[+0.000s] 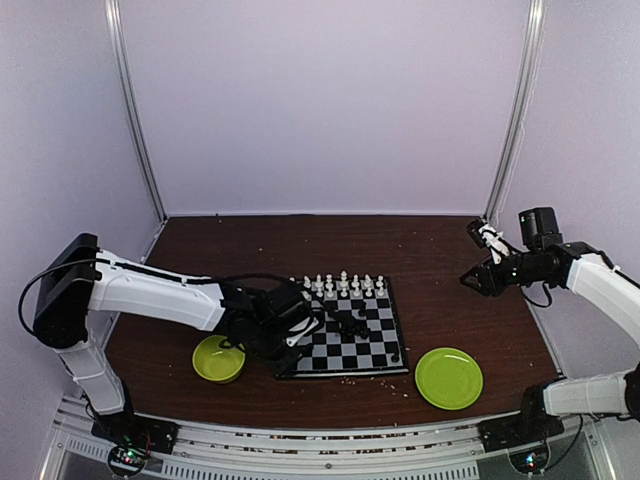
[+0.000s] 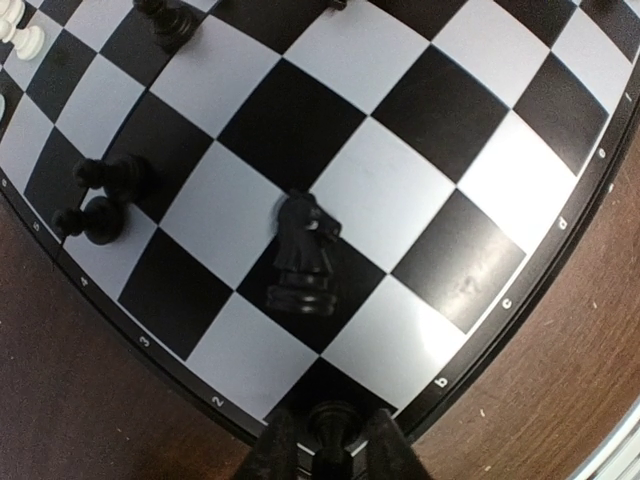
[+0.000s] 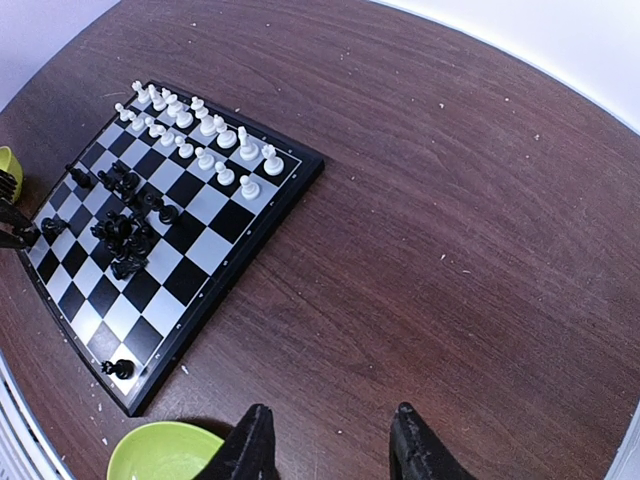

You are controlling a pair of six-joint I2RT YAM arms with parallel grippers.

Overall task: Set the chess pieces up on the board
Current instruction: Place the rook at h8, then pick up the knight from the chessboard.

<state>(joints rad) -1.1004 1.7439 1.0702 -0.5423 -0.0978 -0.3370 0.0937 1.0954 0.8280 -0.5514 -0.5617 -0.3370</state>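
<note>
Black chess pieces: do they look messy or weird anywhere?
Yes. The black chess pieces are bunched in a jumble in the middle of the chessboard, not lined up. The white chess pieces stand in two neat rows at one edge.

a robotics lab test cell: a white left arm (image 1: pixel 150 292) and right arm (image 1: pixel 605 285) stand bolted to a slotted aluminium rail (image 1: pixel 300 445) at the near edge of a dark wood-grain table (image 1: pixel 440 260). plain pale lilac panels (image 1: pixel 320 100) on thin metal uprights (image 1: pixel 135 110) box it in. a circuit board with lit leds (image 1: pixel 128 458) sits exposed at one base.
</note>
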